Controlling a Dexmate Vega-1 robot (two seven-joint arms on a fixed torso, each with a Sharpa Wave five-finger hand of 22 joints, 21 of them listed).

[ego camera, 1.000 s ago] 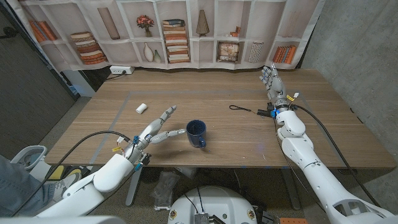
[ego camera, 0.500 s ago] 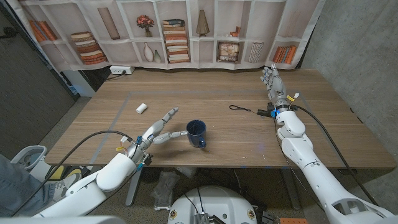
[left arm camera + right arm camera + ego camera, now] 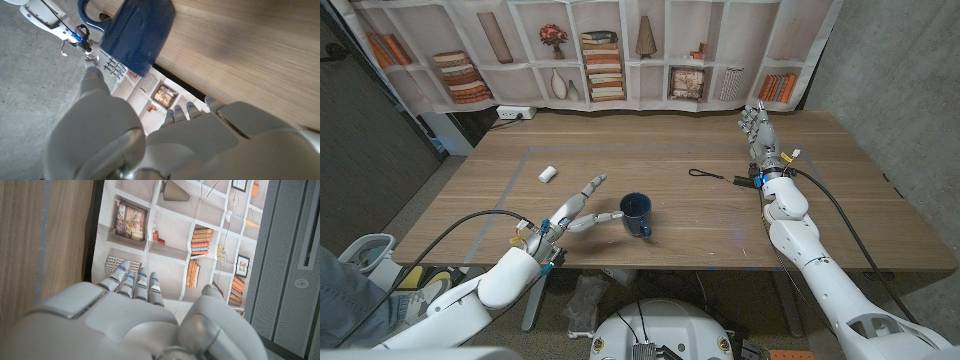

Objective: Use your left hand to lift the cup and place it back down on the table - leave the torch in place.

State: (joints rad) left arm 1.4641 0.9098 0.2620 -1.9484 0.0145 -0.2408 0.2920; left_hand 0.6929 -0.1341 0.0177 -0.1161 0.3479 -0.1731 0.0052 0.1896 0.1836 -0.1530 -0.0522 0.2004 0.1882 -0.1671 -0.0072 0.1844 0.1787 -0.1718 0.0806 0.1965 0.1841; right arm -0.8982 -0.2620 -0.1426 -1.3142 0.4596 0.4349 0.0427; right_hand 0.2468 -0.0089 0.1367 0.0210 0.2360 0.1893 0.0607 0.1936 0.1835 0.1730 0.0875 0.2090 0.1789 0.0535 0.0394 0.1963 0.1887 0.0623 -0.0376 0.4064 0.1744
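A dark blue cup [image 3: 637,213] stands upright near the table's front middle. My left hand [image 3: 575,208] reaches at it from the left with fingers spread and nothing in them. Its thumb tip lies right beside the cup's wall; I cannot tell whether it touches. In the left wrist view the cup [image 3: 135,35] stands just beyond my left hand [image 3: 165,145]. The black torch [image 3: 748,182] with a looped cord [image 3: 699,173] lies on the right side of the table, next to my right wrist. My right hand [image 3: 757,130] stands beyond it, fingers straight, holding nothing; it also shows as my right hand [image 3: 130,320].
A small white object [image 3: 547,173] lies on the table's left part, beyond my left hand. The wooden table [image 3: 650,145] ends at a backdrop printed with shelves [image 3: 600,50]. A grey wall [image 3: 900,80] stands to the right.
My left hand has crept slightly forward toward the cup. The cup, the torch and my right hand have stayed where they were.
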